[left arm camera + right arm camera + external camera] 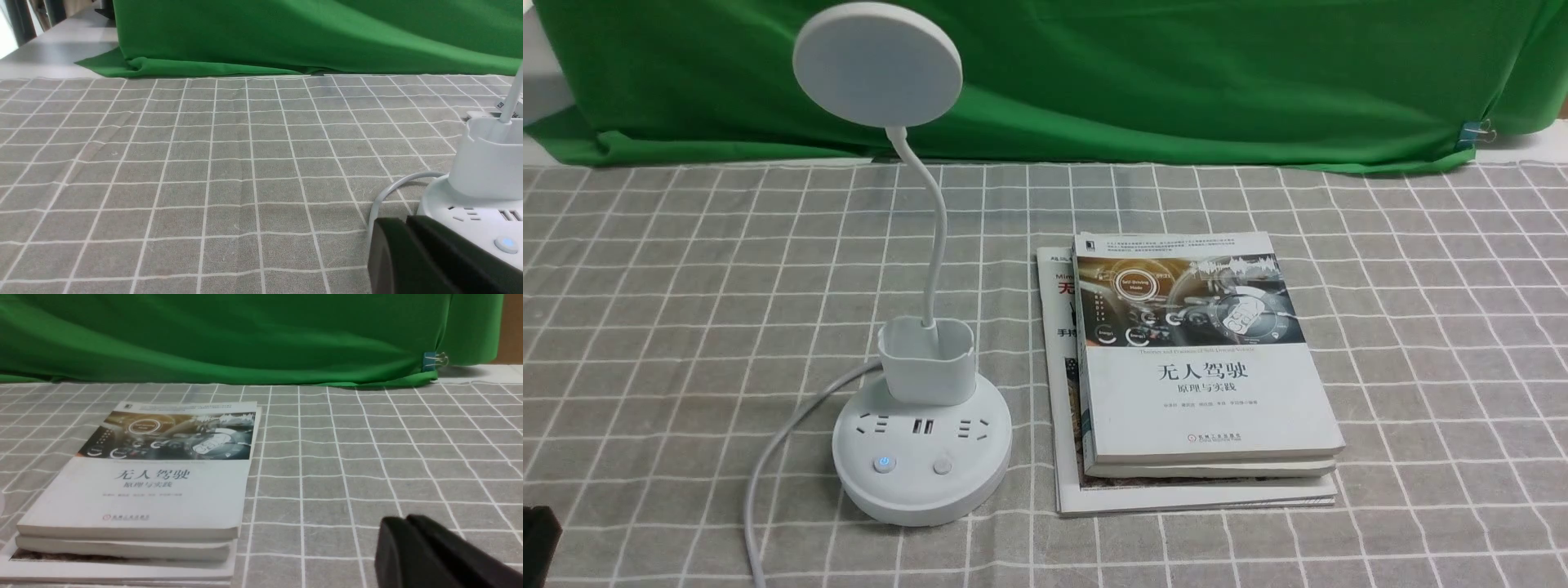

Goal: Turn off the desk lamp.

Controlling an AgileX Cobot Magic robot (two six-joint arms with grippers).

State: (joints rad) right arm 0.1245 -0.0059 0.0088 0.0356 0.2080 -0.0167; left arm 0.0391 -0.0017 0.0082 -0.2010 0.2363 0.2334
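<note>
The lamp [923,457] is standing left of the books [1209,367], one button glowing blue. Both the left claw [402,222] and right claw [400,520] are hovering pressed together, the left nearer the lamp.

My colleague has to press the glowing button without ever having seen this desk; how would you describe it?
Find the white lamp left of the books. On its round base, below the sockets, sit two small buttons. The glowing button is the left one, lit blue; its neighbour is unlit.
</note>
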